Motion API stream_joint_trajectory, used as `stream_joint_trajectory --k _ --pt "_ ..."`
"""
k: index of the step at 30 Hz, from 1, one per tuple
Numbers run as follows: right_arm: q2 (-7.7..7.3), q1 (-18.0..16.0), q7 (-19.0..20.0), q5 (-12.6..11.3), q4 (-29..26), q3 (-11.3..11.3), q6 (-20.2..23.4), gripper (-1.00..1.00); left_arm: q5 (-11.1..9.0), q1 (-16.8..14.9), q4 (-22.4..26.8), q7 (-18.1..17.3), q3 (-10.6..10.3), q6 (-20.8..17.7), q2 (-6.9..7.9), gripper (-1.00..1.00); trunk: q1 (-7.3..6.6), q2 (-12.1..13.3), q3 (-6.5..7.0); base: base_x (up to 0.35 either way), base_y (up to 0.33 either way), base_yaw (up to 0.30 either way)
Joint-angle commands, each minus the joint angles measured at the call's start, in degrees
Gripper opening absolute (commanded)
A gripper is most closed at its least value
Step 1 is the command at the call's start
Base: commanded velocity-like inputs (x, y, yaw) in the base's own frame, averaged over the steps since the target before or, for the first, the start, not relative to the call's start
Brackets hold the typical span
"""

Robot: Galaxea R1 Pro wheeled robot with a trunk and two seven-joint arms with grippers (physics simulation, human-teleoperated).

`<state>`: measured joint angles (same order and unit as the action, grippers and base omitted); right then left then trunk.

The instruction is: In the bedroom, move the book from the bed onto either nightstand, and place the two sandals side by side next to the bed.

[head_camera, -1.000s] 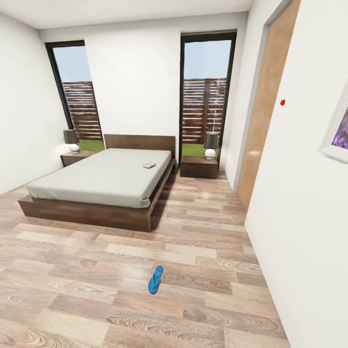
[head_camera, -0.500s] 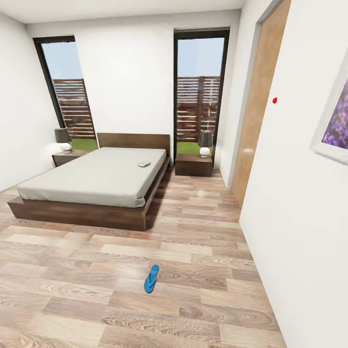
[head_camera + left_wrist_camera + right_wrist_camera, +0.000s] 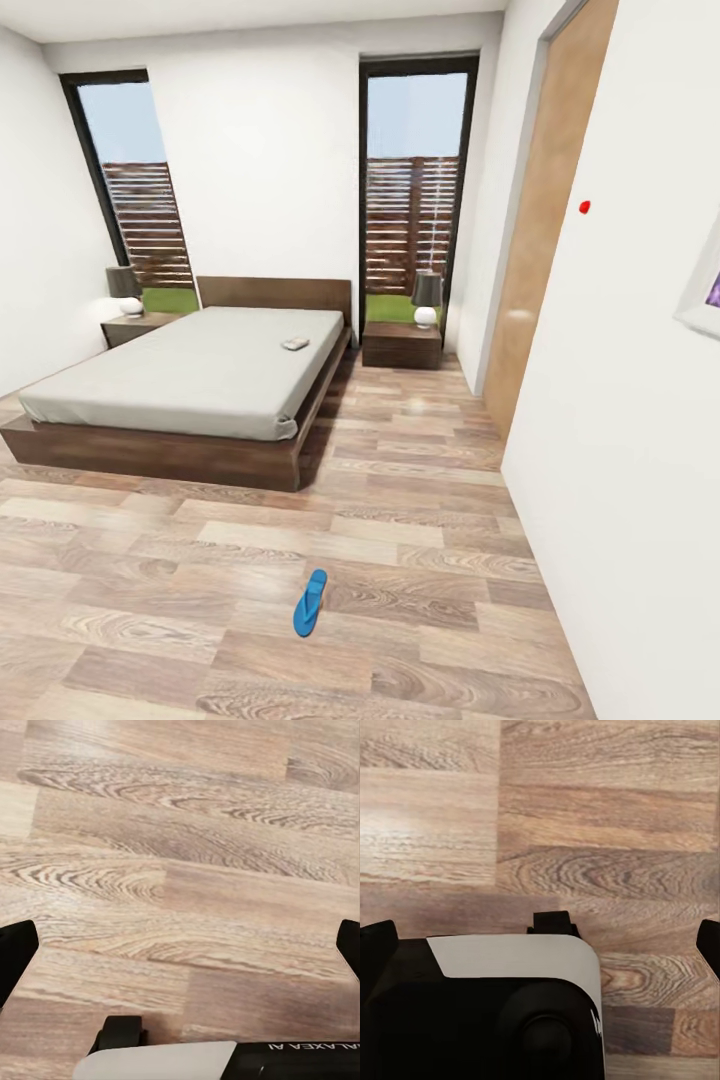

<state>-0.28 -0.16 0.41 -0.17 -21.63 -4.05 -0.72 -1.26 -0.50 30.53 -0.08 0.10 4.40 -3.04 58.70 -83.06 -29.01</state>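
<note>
Camera's swung slightly, sandal [image 3: 310, 602] lying at six o'clock on the floor, book [image 3: 295, 344] on the bed [image 3: 180, 375] at twelve, both grippers wide and empty — rolling forward could clip that sandal.

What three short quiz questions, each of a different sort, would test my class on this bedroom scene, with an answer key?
1. True or false: the book lies on the bed.
2. Multiple choice: the blue sandal lies A) on the mattress, B) on the wood floor well short of the bed's foot, C) on a nightstand.
3. Fill in: on each nightstand stands a ____.

Key: 1 true. 2 B. 3 lamp.
</note>
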Motion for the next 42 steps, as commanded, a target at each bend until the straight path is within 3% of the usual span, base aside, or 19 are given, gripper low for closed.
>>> stream_joint_trajectory --k 1,15,28,42 --pt "0.02 -0.02 0.06 -0.04 -0.01 -0.19 -0.06 1.0 -0.13 -0.03 -0.03 -0.01 0.02 0.17 -0.01 1.0 0.03 -0.02 -0.05 0.298 0.0 0.0" --pt "0.08 -0.01 0.06 -0.26 -0.02 -0.14 -0.06 1.0 -0.14 -0.03 -0.03 -0.01 0.02 0.16 -0.03 1.0 0.03 -0.02 -0.05 0.063 0.0 -0.003" --pt "0.09 -0.02 0.06 -0.35 -0.03 -0.06 -0.07 1.0 -0.06 -0.03 -1.54 -0.01 -0.01 0.17 -0.06 1.0 0.03 -0.02 -0.05 0.008 0.0 -0.144" --pt "0.1 -0.01 0.03 -0.36 -0.04 -0.15 -0.07 1.0 -0.05 -0.03 -1.61 -0.01 0.08 0.26 -0.04 1.0 0.03 -0.02 -0.05 0.234 0.0 -0.006"
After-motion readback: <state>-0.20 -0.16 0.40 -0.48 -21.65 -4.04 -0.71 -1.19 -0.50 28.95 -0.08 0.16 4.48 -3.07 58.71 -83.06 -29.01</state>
